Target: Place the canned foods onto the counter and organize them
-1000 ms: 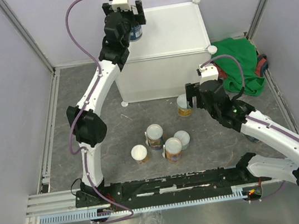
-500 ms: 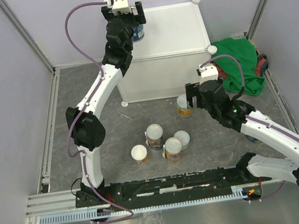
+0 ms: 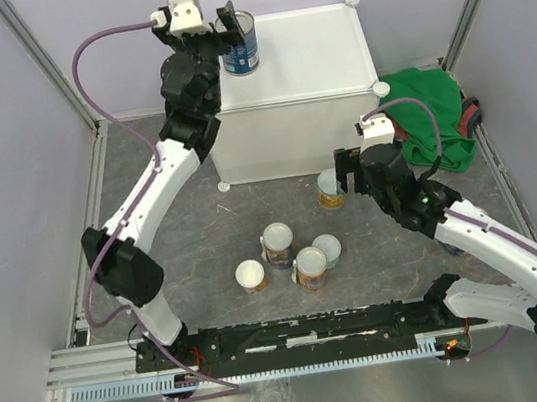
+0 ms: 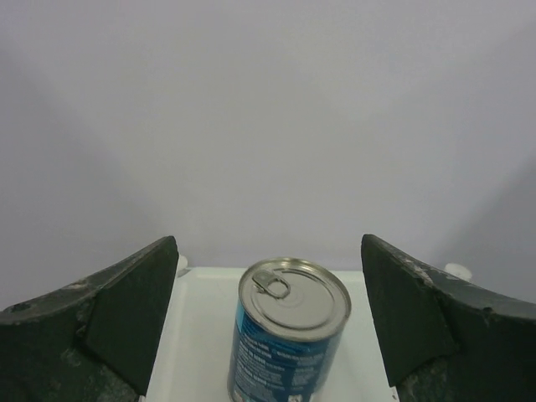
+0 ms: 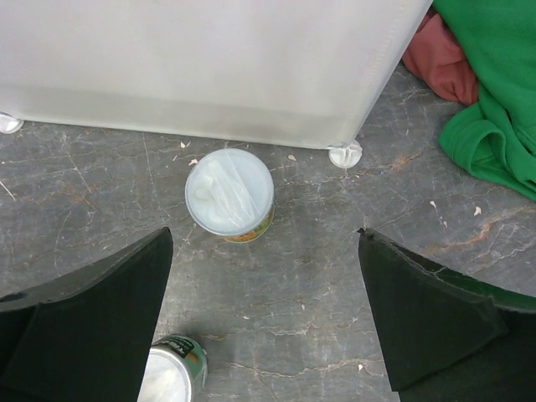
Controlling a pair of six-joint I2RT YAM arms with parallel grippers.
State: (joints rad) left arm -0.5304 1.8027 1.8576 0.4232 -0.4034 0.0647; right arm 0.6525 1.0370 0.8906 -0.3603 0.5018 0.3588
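The left gripper [image 3: 215, 33] is just starting to close, with its claw still spread wide. Half a second ago its fingers were flanking the dark blue can [image 3: 239, 42]. That can is now standing upright and free at the 11 o'clock corner of the counter [image 3: 317, 52]. In the left wrist view it is sitting between the fingers without touching either, pull-tab top facing up. This suggests the can is about to be gripped.

At 6 o'clock from the counter, four cans [image 3: 278, 243] are waiting in a loose cluster on the grey floor, all upright. They are apparently untouched over the last second.

The right gripper [image 3: 350, 171] is holding the same hover, its claw also wide and gripping nothing. It is hanging over the pale-lidded can [image 5: 229, 193], which is standing on the floor just beside the counter's foot at its 5 o'clock corner. That can is probably the next pick, and the open floor on both sides is leaving room for the fingers.

The green cloth [image 3: 433, 116] is lying at 3 o'clock of the counter.
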